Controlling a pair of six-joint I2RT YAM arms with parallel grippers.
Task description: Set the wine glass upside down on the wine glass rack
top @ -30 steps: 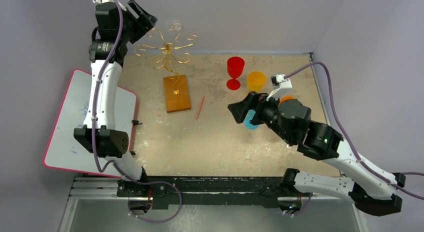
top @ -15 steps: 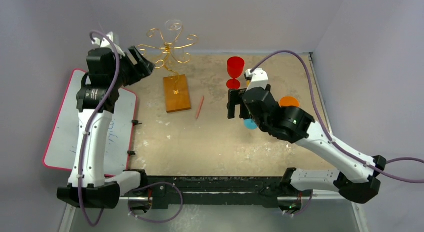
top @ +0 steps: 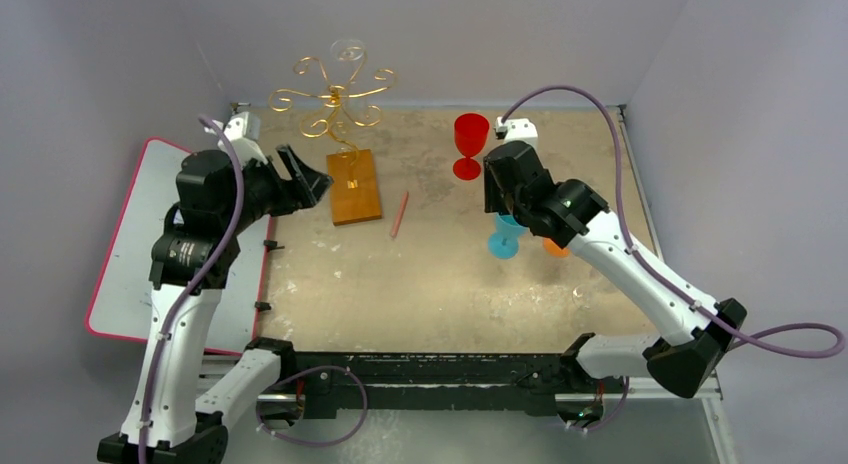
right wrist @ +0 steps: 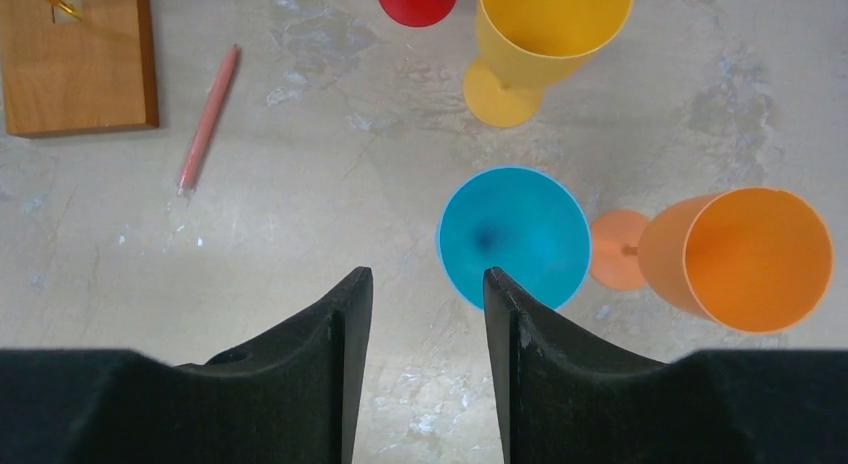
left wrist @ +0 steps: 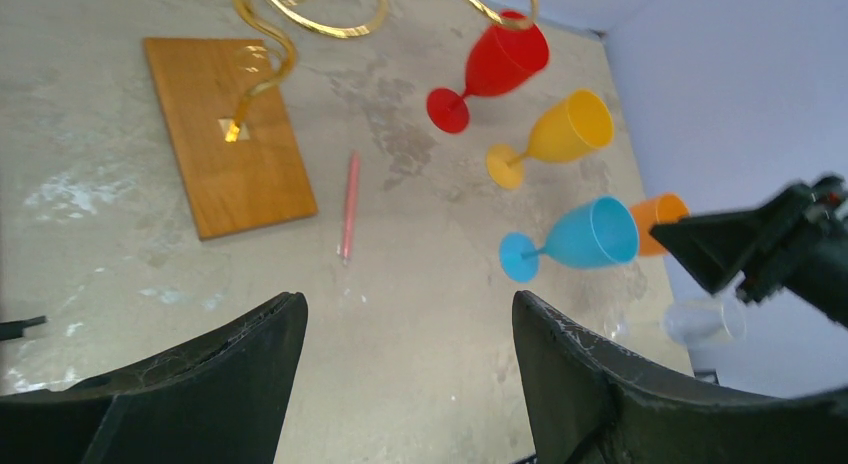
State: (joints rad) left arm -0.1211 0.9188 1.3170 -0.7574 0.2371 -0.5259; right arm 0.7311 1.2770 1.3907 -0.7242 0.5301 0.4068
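Blue wine glass [right wrist: 514,234] is standing upright on the desk [top: 440,284]; the right pincer [right wrist: 427,314] is hovering at its near rim, jaws narrowly parted, empty. The left pincer [left wrist: 405,324] is gaping empty beside the wine glass rack [top: 335,94], far left.

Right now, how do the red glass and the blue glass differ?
Colour: the red glass is deep red, the blue glass sky blue. Place: the red glass stands farther back with no gripper over it; the blue glass stands just below the right gripper. Both are upright and stemmed.
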